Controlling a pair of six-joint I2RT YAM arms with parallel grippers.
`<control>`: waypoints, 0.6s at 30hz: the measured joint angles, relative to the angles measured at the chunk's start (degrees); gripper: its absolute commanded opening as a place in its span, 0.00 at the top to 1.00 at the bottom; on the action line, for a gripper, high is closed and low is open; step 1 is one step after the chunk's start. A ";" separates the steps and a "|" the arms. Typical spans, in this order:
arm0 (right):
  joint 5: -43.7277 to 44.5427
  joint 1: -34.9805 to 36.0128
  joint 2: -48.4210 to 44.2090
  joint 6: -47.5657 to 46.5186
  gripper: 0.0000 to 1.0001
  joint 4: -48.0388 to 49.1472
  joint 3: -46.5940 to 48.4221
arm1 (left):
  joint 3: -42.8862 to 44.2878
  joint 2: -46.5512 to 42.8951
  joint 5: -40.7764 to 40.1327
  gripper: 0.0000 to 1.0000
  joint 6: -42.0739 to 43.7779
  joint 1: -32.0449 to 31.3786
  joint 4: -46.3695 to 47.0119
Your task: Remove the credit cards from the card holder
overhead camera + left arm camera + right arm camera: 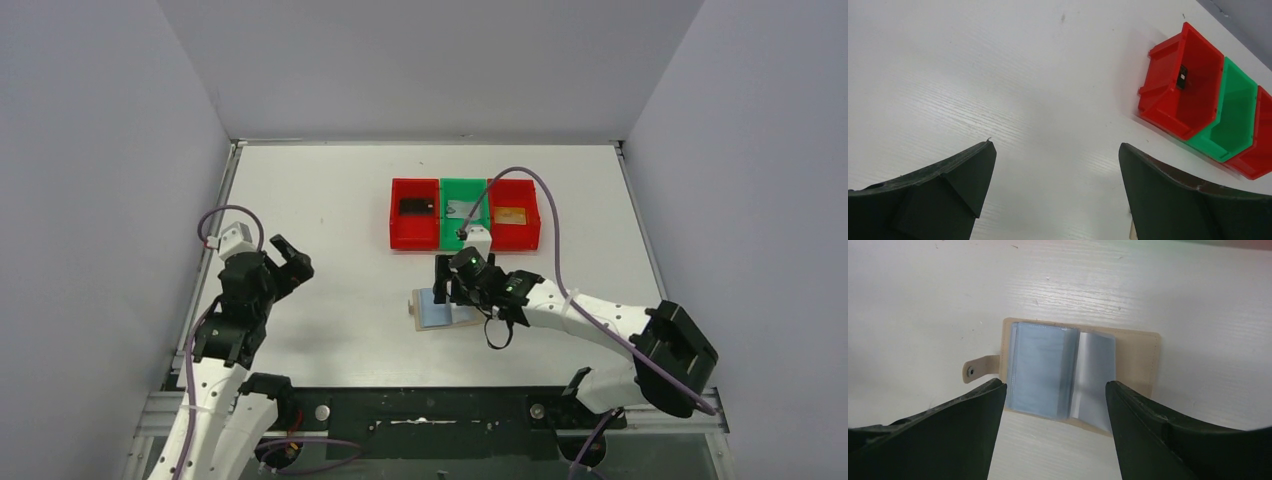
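Black fingers of the right end effector (1054,390) spread wide, empty, over the tan folding card holder (1083,372) on the white counter (923,300), hiding its near corners; left end effector (1057,146) gapes, empty.

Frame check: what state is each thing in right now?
Holder: open flat, sleeves look empty.
Black card: lying in left red bin.
Grey card: lying in green bin.
Gold card: lying in right red bin.
Left hand: open, empty.
Right hand: open, empty, over the holder.
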 measured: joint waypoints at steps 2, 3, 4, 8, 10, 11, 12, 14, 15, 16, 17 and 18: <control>0.09 0.55 1.88 0.07 0.24 -0.22 0.94 | 0.00 -1.68 -0.31 0.03 -0.11 0.00 0.02; 0.17 1.20 3.02 0.11 0.24 -0.22 1.55 | 0.00 -2.38 -0.37 0.03 -0.13 0.00 0.02; 0.26 1.90 3.89 0.13 0.24 -0.22 1.99 | 0.00 -3.06 -0.42 0.03 -0.15 0.00 0.02; 0.94 5.07 8.44 0.68 0.27 -0.24 3.91 | 0.00 -4.46 -0.59 0.03 -0.15 0.00 0.02; 1.60 5.99 10.40 1.40 0.27 -0.39 4.22 | 0.00 -4.59 -0.57 0.03 -0.15 0.00 0.02; 1.99 6.14 11.04 1.73 0.28 -0.57 4.26 | 0.00 -4.59 -0.57 0.03 -0.15 0.00 0.02; 2.16 6.14 11.91 1.90 0.28 -0.68 4.26 | 0.00 -4.57 -0.55 0.03 -0.15 0.00 0.02; 2.29 6.14 12.92 2.12 0.28 -0.74 4.28 | 0.00 -4.46 -0.52 0.03 -0.15 0.00 0.02; 2.29 6.14 13.44 2.23 0.28 -0.76 4.33 | 0.00 -4.39 -0.52 0.03 -0.15 0.00 0.02; 2.29 6.14 13.92 2.29 0.28 -0.79 4.44 | 0.00 -4.31 -0.52 0.03 -0.15 0.00 0.02; 2.36 6.14 14.51 2.27 0.28 -0.85 4.70 | 0.00 -4.20 -0.50 0.03 -0.15 0.00 0.02; 2.34 6.14 15.21 2.27 0.28 -0.90 5.05 | -0.02 -4.13 -0.50 0.03 -0.13 0.00 0.02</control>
